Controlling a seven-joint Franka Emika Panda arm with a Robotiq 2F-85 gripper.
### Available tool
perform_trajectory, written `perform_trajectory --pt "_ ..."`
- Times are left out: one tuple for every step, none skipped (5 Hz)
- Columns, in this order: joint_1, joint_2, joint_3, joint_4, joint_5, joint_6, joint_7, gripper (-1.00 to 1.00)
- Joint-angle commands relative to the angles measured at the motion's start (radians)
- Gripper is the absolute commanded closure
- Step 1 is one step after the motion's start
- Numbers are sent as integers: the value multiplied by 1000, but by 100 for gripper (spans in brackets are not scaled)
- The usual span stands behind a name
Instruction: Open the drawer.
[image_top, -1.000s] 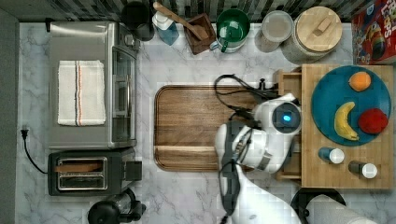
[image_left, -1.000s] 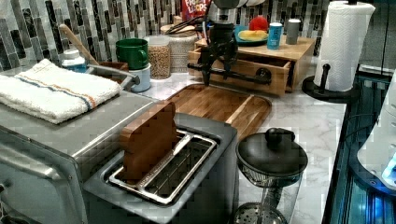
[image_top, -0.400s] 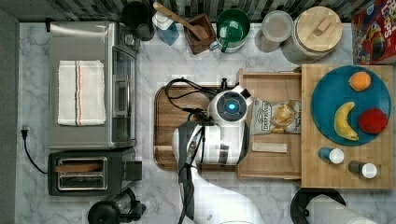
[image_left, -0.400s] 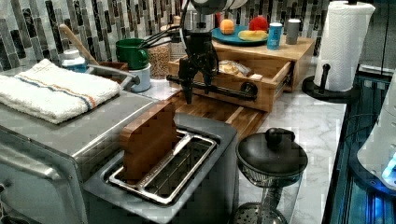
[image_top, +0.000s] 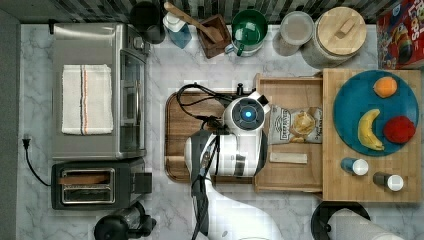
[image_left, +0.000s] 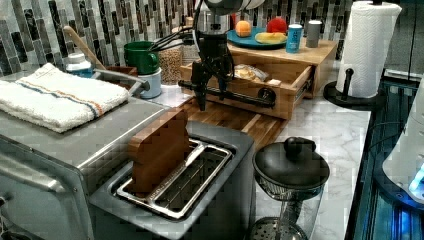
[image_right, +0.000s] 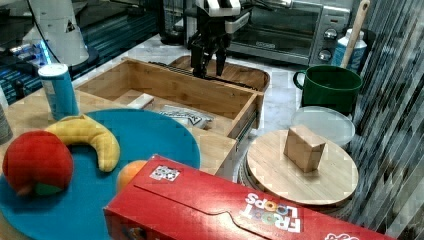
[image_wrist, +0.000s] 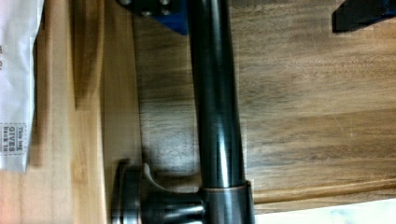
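A: On the marble counter, around the drawer (image_top: 290, 134), it's crowded. A green mug (image_top: 248, 27), a lidded jar (image_top: 340, 35) and a cereal box (image_top: 400, 35) line the back wall, and a paper towel roll (image_left: 367, 47) stands off the far end.

B: And on the wooden stand (image_top: 370, 187) above the drawer there's a blue plate (image_top: 350, 112) with a banana (image_top: 369, 131) and two round fruits, plus small bottles alongside.

A: Under the drawer front lies the dark wooden tray (image_top: 177, 135), flat on the counter, with the toaster oven (image_top: 100, 90) beyond it. The arm's own body covers the front edge in the top view.

B: The drawer itself?

A: It sits pulled well out of the stand, over the tray. Inside are a chip bag (image_top: 295, 125) and a pale stick-shaped packet (image_top: 288, 158).

B: Which way does it face?

A: Its front faces the top view's left, toward the toaster oven. The black bar handle (image_left: 227, 92) runs lengthwise across that front, on round posts.

B: The gripper (image_left: 212, 75)?

A: It points straight down at the bar. In the wrist view the fingers (image_wrist: 359, 14) stand apart on either side of the bar, one clearly off it, so the gripper is spread, not clamped
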Motion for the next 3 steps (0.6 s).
perform_trajectory --pt "48 -43 51 6 25 -13 56 -100" --pt "50 -43 49 6 26 -13 55 -100" --pt "85 -44 14 6 37 -14 47 -100"
